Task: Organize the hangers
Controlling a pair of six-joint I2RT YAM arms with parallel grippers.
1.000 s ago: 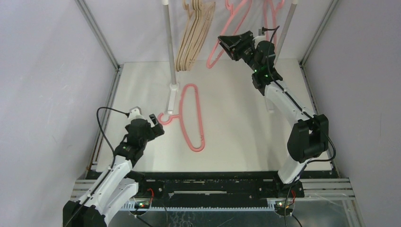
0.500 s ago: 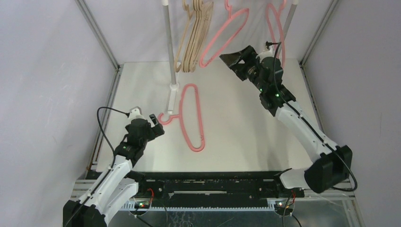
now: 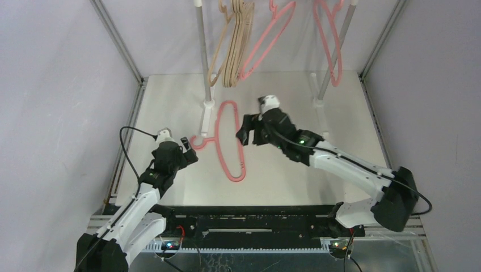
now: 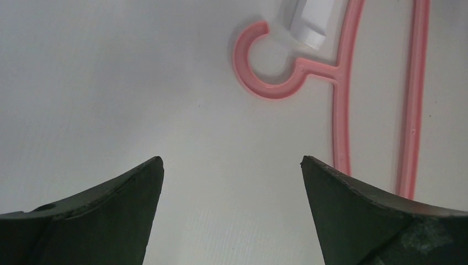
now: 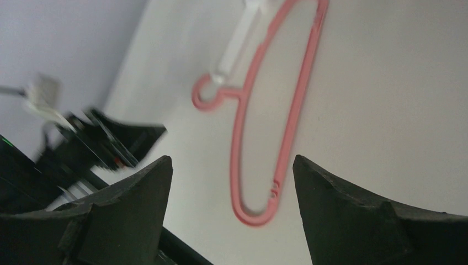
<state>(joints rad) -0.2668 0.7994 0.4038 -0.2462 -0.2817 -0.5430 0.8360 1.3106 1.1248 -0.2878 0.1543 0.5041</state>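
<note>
Right gripper (image 3: 244, 136) — spread, empty, just right of the pink hanger (image 3: 218, 141) | left gripper (image 3: 189, 151) spread, empty, near its hook | hanger flat on table (image 3: 295, 102), long axis near-to-far, hook pointing left — toward the left arm.

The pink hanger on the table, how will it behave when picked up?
Probably light and fairly stiff: the pink hanger is a thin moulded outline. Lying flat on the smooth table, it may slide rather than lift. Its hook sits by the rack foot, so it might snag.
</note>
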